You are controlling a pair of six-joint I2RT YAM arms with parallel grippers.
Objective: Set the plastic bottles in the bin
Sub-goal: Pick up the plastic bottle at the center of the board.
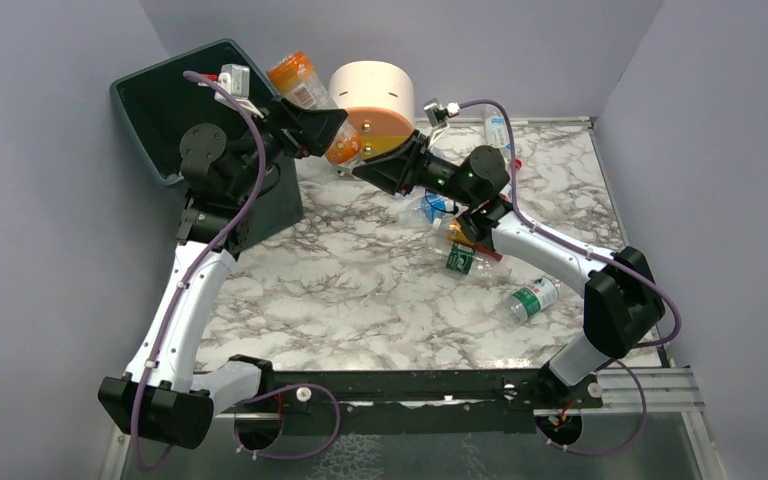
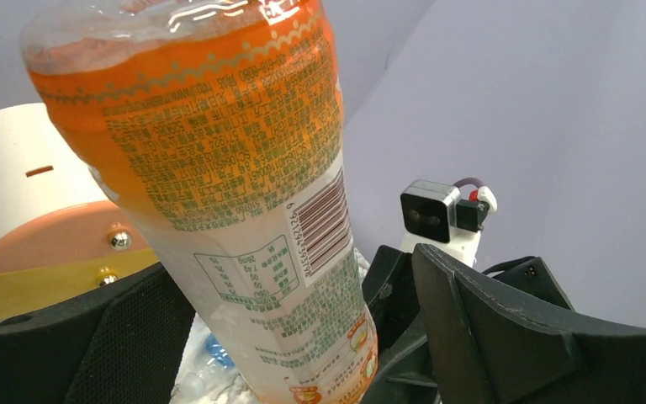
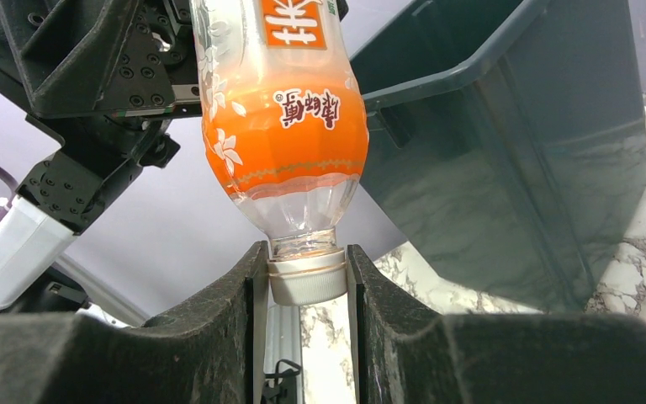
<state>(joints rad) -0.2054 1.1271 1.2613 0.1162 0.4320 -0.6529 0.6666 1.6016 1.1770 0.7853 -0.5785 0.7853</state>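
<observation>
An orange plastic bottle (image 1: 303,83) with a white cap (image 3: 307,282) is held cap-down in the air, just right of the bin (image 1: 132,104). My right gripper (image 3: 307,278) is shut on that cap from below. My left gripper (image 2: 303,337) is open, its jaws standing on either side of the bottle's body (image 2: 219,168). A gap shows between the bottle and the right finger (image 2: 488,328). In the right wrist view the dark green-grey bin (image 3: 505,126) stands close behind the bottle (image 3: 282,126). Several more bottles lie on the marble table, among them two with green labels (image 1: 475,258) (image 1: 532,298).
The round cream, orange and yellow drawer unit (image 1: 372,100) stands at the back, right behind both grippers. A clear bottle with a blue label (image 1: 497,130) lies at the back right and a bluish one (image 1: 430,208) under the right arm. Grey walls enclose the table.
</observation>
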